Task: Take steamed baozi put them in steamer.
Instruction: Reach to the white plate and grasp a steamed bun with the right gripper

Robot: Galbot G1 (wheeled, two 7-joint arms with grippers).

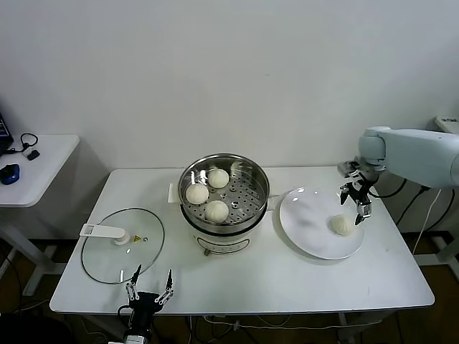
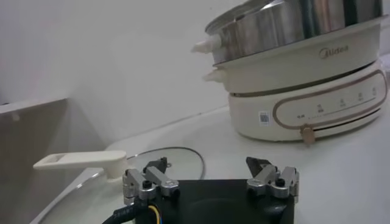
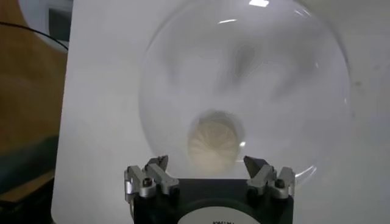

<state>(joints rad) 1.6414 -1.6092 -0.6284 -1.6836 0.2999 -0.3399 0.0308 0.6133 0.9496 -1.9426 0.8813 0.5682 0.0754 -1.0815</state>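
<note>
The right hand (image 1: 358,197), fingers spread and empty, hovers just above the last baozi (image 1: 342,225) on the white plate (image 1: 308,222). Beside the plate, the steamer (image 1: 224,201) holds three buns. The left hand (image 1: 149,287), also spread, hangs at the surface's (image 1: 265,276) near edge.

White right arm (image 1: 419,152), black claw (image 1: 356,195) w/ silver screwed finger brackets.
</note>
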